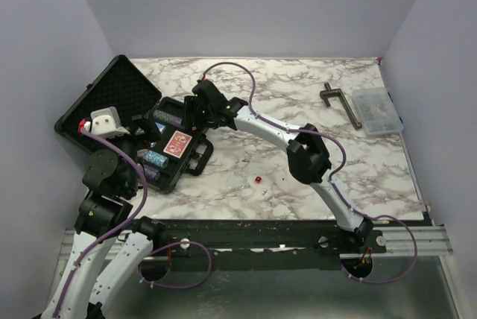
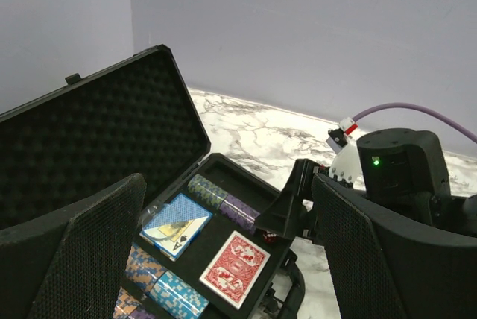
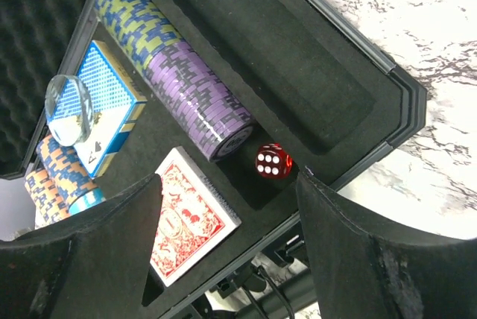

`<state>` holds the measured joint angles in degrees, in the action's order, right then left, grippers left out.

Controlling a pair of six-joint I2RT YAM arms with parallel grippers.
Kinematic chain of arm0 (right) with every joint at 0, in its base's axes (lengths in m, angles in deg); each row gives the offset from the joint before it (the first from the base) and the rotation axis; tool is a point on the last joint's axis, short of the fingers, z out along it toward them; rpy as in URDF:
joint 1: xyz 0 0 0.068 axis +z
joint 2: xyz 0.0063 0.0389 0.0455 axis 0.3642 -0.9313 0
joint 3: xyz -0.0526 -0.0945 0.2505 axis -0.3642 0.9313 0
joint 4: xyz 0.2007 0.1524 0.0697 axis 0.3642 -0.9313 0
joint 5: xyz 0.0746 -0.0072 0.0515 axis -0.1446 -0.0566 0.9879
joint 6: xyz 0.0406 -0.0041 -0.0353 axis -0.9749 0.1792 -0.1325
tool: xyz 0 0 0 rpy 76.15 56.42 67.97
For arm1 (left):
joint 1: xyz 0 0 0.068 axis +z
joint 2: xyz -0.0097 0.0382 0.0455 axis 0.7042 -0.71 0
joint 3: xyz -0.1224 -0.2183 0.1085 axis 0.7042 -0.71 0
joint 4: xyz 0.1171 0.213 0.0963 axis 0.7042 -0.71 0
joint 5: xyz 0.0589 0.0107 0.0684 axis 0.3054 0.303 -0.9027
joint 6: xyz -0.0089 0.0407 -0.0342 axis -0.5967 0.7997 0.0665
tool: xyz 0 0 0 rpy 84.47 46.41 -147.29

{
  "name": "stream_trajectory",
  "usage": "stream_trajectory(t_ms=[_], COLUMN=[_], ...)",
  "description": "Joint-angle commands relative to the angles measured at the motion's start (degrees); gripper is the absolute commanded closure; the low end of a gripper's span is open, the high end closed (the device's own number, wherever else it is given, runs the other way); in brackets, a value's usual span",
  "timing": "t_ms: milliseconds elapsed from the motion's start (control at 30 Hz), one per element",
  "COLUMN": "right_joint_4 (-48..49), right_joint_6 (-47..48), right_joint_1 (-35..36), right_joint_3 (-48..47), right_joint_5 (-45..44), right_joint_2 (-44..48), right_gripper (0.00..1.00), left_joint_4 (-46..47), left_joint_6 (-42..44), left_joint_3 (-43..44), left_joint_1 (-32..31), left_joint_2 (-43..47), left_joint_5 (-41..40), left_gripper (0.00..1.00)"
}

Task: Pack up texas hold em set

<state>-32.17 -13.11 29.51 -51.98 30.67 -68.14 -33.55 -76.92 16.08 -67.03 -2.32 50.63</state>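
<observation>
The black case lies open at the left, its bumpy foam lid raised. Its tray holds a red card deck, a blue card deck, and rows of chips. My right gripper hangs open and empty just over the tray's right end. A red die lies loose in a tray slot below it, beside the purple chips. Another red die lies on the table. My left gripper is open and empty above the tray's left side.
A dark T-shaped clamp and a clear plastic compartment box lie at the back right of the marble table. Grey walls close in the left, back and right. The right gripper shows in the left wrist view.
</observation>
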Motion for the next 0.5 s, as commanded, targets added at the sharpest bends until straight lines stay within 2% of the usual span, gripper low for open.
stream_trajectory(t_ms=[0, 100, 467], right_joint_4=[-1.6, -1.3, 0.7], right_joint_6=[3.2, 4.2, 4.8], right_joint_1=[-0.3, -0.3, -0.3], right_joint_3=[0.0, 3.4, 27.9], right_joint_5=[-0.2, -1.4, -6.7], right_joint_2=[8.0, 13.4, 36.9], right_gripper=[0.21, 0.11, 0.08], left_joint_4=[0.9, 0.9, 0.9], left_joint_6=[1.0, 1.1, 1.4], left_joint_3=[-0.8, -0.8, -0.9], left_joint_1=[-0.2, -0.2, -0.4], left_joint_2=[-0.1, -0.4, -2.7], left_joint_5=[-0.7, -0.6, 1.0], left_gripper=[0.08, 0.08, 0.08])
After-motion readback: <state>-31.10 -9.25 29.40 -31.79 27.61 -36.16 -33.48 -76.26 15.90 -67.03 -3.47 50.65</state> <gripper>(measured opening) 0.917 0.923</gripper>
